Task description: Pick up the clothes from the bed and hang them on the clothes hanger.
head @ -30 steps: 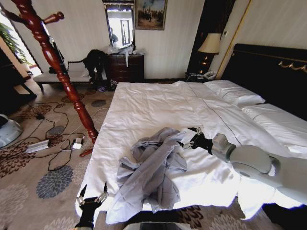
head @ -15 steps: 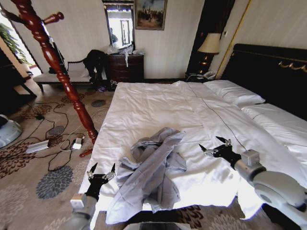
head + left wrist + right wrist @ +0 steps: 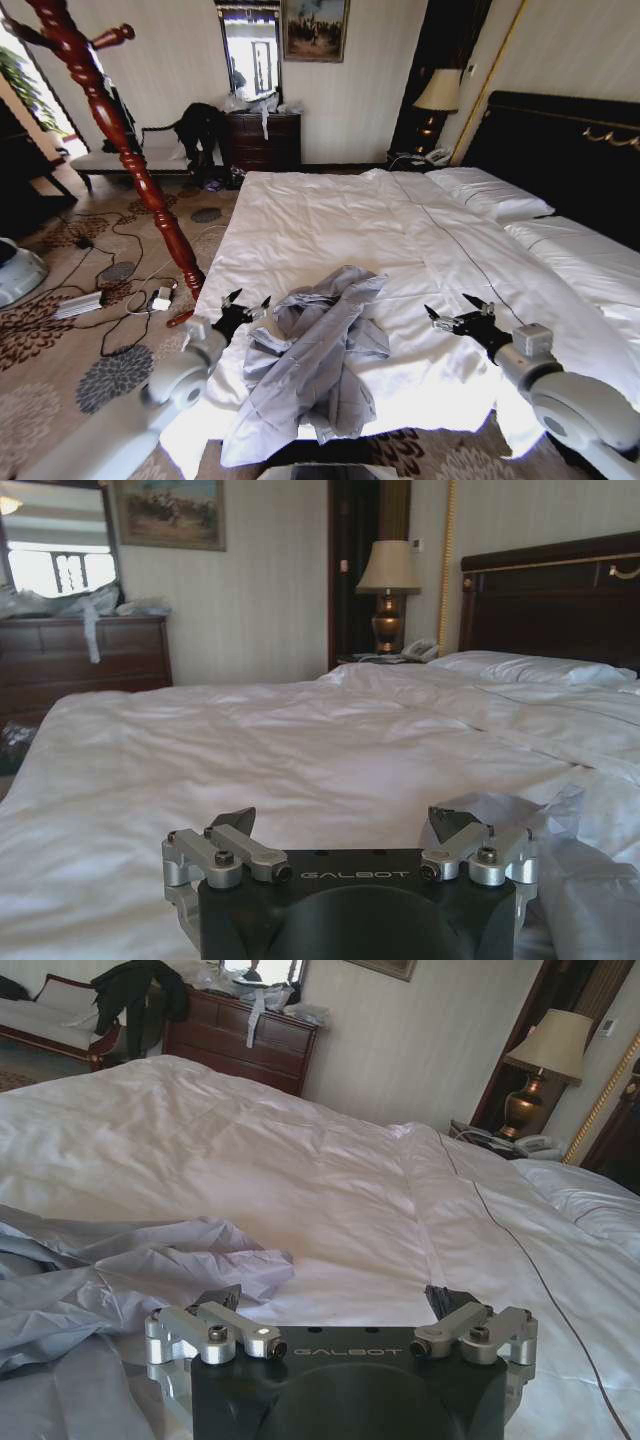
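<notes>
Task judged barely begun. The shirt [image 3: 318,360] is seen crumpled on the near part of the bed [image 3: 330,220], ungrasped. Left pincer [image 3: 246,303] is spread wide just left of it; right pincer [image 3: 459,312] is spread, well right. Pickup and hanging remain.

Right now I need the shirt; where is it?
In the head view the shirt lies crumpled near the bed's foot edge, between the left pincer and right pincer.
</notes>
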